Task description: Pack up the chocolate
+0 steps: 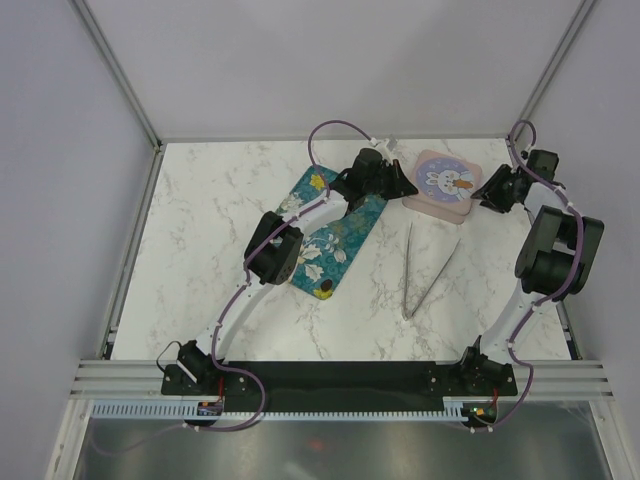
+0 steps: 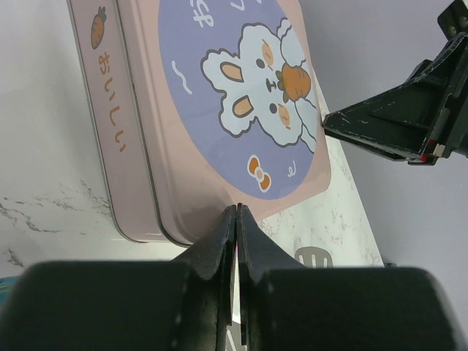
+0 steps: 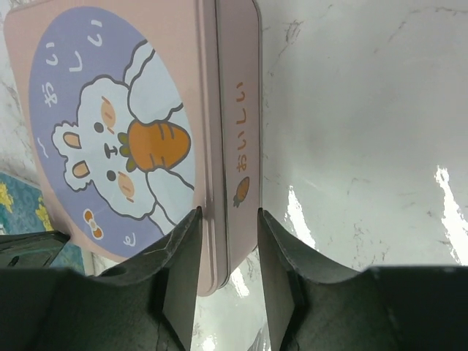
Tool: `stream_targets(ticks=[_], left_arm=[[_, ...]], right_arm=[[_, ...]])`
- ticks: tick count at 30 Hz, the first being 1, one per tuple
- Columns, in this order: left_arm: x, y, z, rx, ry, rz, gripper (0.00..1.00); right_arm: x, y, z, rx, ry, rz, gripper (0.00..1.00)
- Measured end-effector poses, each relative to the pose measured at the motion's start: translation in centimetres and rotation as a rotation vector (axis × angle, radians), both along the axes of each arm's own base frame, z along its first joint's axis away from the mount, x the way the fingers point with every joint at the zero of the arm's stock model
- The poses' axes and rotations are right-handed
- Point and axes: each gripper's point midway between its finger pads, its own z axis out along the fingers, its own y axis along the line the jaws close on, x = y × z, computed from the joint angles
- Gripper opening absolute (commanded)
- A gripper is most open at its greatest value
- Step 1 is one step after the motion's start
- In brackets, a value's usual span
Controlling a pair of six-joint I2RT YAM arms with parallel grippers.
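1. The chocolate (image 1: pixel 327 291) shows only as one small dark brown lump at the near end of the long teal tray printed with yellow and white flowers (image 1: pixel 352 232). The left arm lies across the middle of the tray and hides what is under it, so no other pieces can be made out
2. The tray lies at a slant on the white marble-patterned table (image 1: pixel 220 220), its far end near the pink rectangular tin with a rabbit and carrot on its purple lid (image 1: pixel 443 183), whose lid is on
3. The left gripper (image 2: pixel 238 212) is at the tin's left side, its fingers pressed together with nothing between them and their tip right at the lid's edge
4. The right gripper (image 3: pixel 228 219) is at the tin's right side with its jaws parted. One finger sits over the lid and the other beside the side wall; whether they press the tin cannot be told
5. A pair of slim metal tongs (image 1: pixel 409 270) lies on the table nearer the arm bases, between the tray and the right arm, apart from both
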Motion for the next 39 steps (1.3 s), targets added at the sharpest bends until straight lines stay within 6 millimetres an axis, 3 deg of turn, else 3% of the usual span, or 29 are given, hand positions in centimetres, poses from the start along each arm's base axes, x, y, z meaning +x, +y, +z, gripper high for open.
stream_targets(ticks=[4,7,12,15,19,27,31,34,35,38,39], left_arm=[[-0.2,-0.1,0.0,-0.007,0.005,-0.007,0.08],[-0.3,-0.2,0.1,-0.016,0.012,-0.011,0.08],[-0.4,-0.2,0.1,-0.027,0.029,-0.011,0.08],[-0.4,-0.3,0.1,-0.03,0.034,-0.011,0.07],[-0.5,-0.3,0.0,-0.035,0.036,-0.011,0.06],[-0.9,0.2,-0.5,-0.036,0.071,-0.046,0.05],[-0.9,1.9,-0.6,-0.001,0.109,-0.044,0.09],[-0.8,4.4,1.1,0.038,0.119,-0.023,0.1],[-0.7,5.5,2.6,0.047,0.109,-0.016,0.11],[-0.7,8.2,8.8,0.047,0.032,-0.005,0.21],[-1.0,9.3,11.5,0.042,-0.006,0.001,0.32]], right_arm=[[0.8,0.2,1.0,0.003,-0.017,-0.005,0.08],[2.8,2.3,3.2,0.076,-0.112,0.034,0.0],[7.5,6.8,6.9,0.268,-0.332,0.105,0.0],[9.0,8.3,6.0,0.357,-0.365,0.123,0.0],[9.1,8.4,0.2,0.425,-0.256,0.08,0.0],[10.8,7.3,0.5,0.412,-0.262,0.077,0.0],[11.3,7.1,0.9,0.386,-0.261,0.079,0.0],[11.4,7.3,1.1,0.368,-0.266,0.098,0.0],[11.4,7.3,1.3,0.359,-0.263,0.105,0.0],[11.5,7.3,2.3,0.303,-0.254,0.116,0.09],[11.1,7.4,3.0,0.279,-0.248,0.117,0.23]])
